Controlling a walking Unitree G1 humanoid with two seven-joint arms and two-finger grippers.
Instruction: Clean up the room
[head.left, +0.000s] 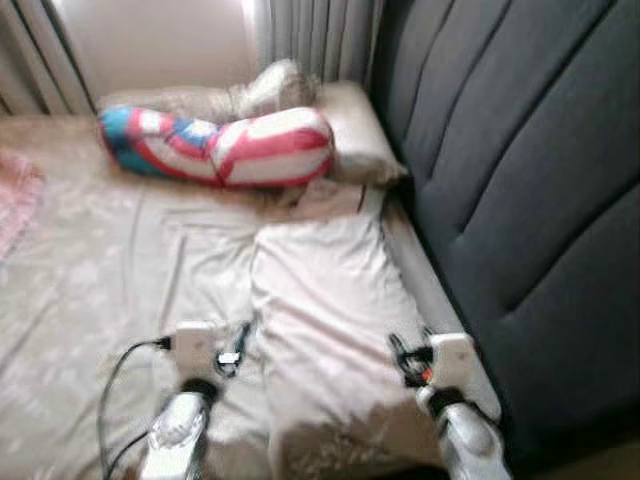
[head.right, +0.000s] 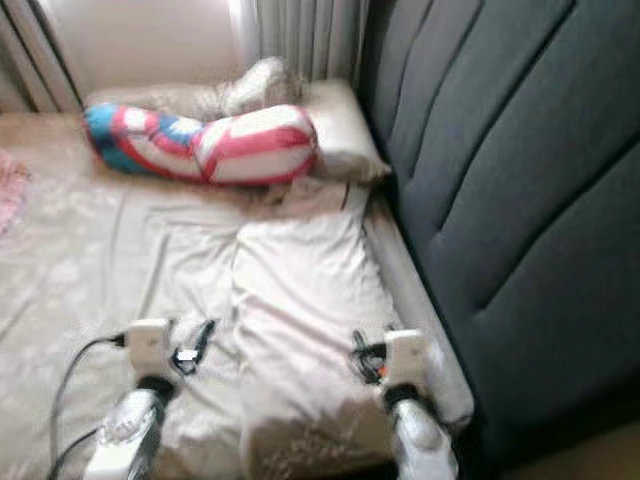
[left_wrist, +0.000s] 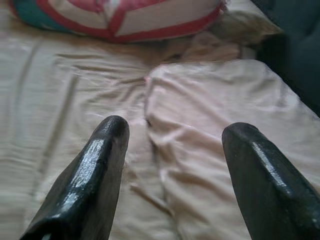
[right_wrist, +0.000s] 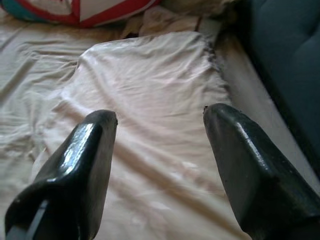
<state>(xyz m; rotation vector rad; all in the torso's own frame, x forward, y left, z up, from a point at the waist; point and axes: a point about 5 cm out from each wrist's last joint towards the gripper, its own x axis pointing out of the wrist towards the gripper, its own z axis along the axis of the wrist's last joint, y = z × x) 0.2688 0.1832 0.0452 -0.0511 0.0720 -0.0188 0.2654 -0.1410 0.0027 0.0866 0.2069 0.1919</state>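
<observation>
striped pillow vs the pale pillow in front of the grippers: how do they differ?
The striped pillow is red, white and blue; the pale pillow is mostly pinkish white. The striped pillow is plump and rounded and lies across the bed, while the pale pillow is flat and runs along the dark headboard. Both rest on the beige sheet.

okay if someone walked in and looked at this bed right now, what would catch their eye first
Probably the red, white and blue striped cushion, lying across the head of the bed against pale pillows near the curtains. Next, the dark padded headboard along the right side, and the white pillow lying beside it, with the left gripper and right gripper open over it.
</observation>
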